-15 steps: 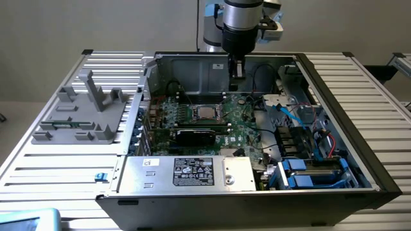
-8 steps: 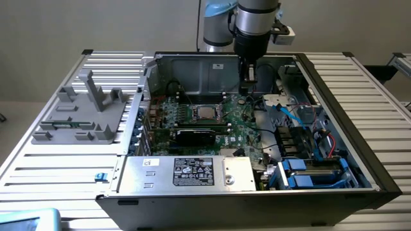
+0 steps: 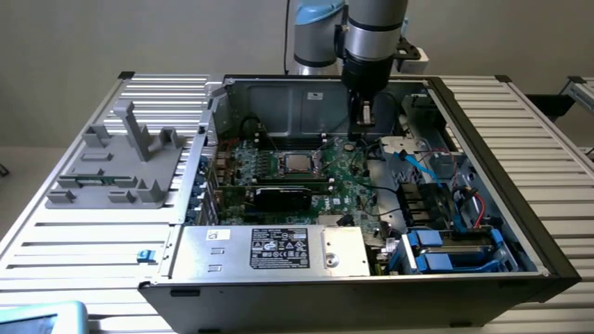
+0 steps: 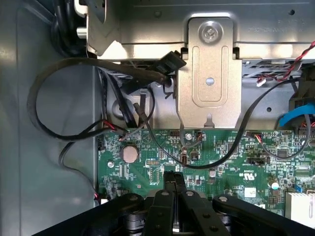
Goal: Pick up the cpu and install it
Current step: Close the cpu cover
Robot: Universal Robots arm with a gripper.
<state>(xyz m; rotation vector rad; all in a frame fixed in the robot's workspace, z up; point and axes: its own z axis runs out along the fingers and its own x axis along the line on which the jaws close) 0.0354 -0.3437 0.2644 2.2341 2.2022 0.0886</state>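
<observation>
The cpu [image 3: 297, 163], a small square chip with a shiny silver-beige top, lies flat inside the dark socket frame [image 3: 277, 154] on the green motherboard [image 3: 348, 184] of the open computer case. My gripper [image 3: 364, 117] hangs above the board near the case's back wall, toward the exterior view's right of the socket and apart from the cpu. In the wrist view the gripper [image 4: 173, 181] has its black fingers [image 4: 168, 189] pressed together with nothing between them, over the board's edge.
A black card [image 3: 283, 197] sits just in front of the socket. A silver power supply [image 3: 269, 249] fills the case's front, with blue drive carriers [image 3: 446, 254] beside it. A grey fixture [image 3: 121, 163] stands on the slatted table. Loose cables [image 4: 64, 73] and a metal bracket [image 4: 209, 83] lie below the wrist.
</observation>
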